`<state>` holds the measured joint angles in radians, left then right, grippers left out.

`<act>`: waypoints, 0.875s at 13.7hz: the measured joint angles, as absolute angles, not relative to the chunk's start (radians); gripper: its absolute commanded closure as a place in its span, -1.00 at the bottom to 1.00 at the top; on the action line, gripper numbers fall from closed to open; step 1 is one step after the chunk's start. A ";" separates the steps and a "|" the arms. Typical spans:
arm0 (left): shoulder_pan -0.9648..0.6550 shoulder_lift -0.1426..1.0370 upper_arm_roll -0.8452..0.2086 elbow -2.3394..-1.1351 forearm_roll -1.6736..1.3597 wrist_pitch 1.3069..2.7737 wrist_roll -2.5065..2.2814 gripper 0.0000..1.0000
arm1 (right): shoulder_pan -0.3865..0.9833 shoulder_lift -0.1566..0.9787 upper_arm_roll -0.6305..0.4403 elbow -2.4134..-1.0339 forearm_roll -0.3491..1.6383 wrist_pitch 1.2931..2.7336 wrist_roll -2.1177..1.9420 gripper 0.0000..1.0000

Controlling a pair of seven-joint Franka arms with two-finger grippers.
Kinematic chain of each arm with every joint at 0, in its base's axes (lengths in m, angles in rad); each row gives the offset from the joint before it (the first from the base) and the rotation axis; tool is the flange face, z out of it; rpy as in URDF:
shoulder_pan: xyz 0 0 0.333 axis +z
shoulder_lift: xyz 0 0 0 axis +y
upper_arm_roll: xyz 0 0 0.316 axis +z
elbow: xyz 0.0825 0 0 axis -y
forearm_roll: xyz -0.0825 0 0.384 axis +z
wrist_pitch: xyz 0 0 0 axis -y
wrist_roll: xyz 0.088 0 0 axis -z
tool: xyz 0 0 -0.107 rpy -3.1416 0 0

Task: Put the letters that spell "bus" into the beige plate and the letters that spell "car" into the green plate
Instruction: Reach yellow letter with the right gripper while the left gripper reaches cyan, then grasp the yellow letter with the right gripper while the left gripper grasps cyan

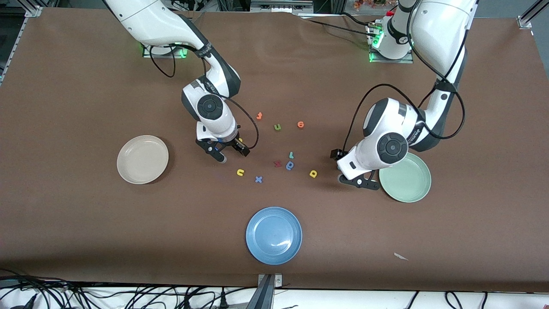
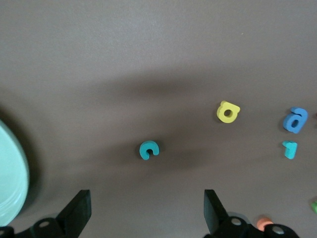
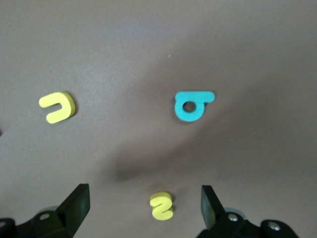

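Left hand wide open, empty, over teal c beside green plate. Right hand wide open, empty, over yellow s, near teal b.

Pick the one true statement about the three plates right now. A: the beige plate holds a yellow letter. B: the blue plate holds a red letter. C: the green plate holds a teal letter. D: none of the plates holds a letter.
D: the beige plate, green plate and blue plate all show bare insides, and every letter lies on the table.
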<state>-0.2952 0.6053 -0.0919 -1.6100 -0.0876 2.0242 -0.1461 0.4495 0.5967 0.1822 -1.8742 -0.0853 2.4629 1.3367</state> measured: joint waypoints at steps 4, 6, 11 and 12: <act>-0.308 0.676 -0.092 -1.621 -0.084 2.111 -0.146 -0.80 | 0.454 0.616 0.182 -1.870 -0.083 2.464 1.338 -0.64; -0.313 0.704 -0.091 -1.626 -0.081 2.151 -0.146 -0.78 | 0.454 0.619 0.183 -1.869 -0.083 2.465 1.337 -0.49; -0.313 0.721 -0.084 -1.668 -0.081 2.192 -0.146 -0.25 | 0.455 0.620 0.199 -1.869 -0.081 2.465 1.337 -0.31; -0.313 0.721 -0.084 -1.677 -0.080 2.199 -0.146 -0.12 | 0.456 0.621 0.201 -1.869 -0.080 2.465 1.337 -0.29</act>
